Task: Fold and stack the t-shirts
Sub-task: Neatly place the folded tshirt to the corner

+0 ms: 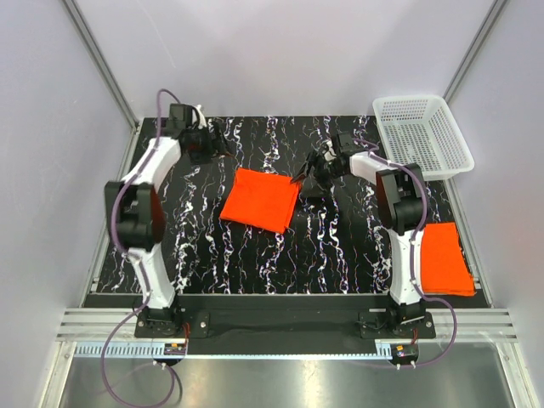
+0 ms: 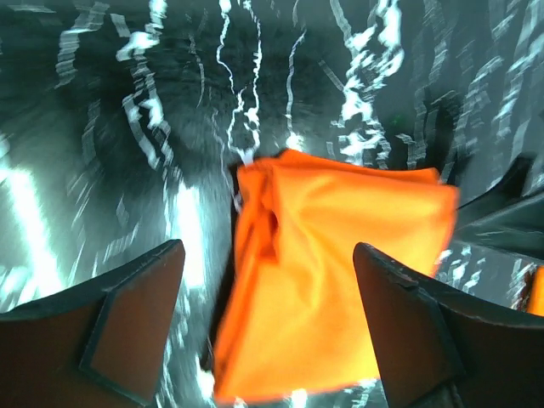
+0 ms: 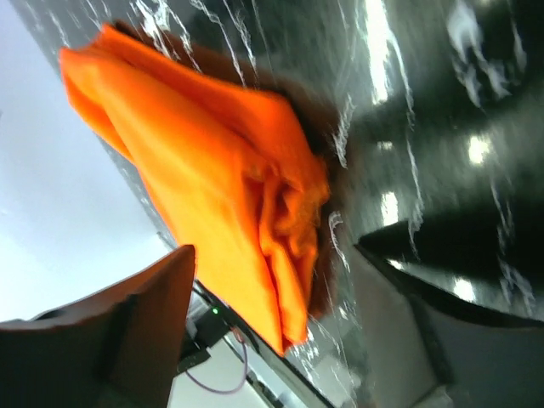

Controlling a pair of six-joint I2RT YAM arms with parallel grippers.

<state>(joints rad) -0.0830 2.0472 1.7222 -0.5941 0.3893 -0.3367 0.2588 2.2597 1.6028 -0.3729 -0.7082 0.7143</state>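
A folded bright orange t-shirt (image 1: 259,200) lies flat on the black marbled table (image 1: 255,255) at the middle. A second folded orange t-shirt (image 1: 446,259) lies at the table's right edge, beside the right arm's base. My left gripper (image 1: 221,150) is open and empty, just beyond the middle shirt's far left corner. In the left wrist view (image 2: 268,255) the shirt (image 2: 331,263) shows between and beyond the fingers (image 2: 127,314). My right gripper (image 1: 304,174) is open and empty at the shirt's far right corner. In the right wrist view (image 3: 276,246) the shirt's (image 3: 212,170) bunched edge lies ahead.
A white plastic mesh basket (image 1: 422,134) stands at the table's far right corner. White walls with metal rails (image 1: 102,68) close in the table on the left, back and right. The arm bases (image 1: 161,319) stand at the near edge.
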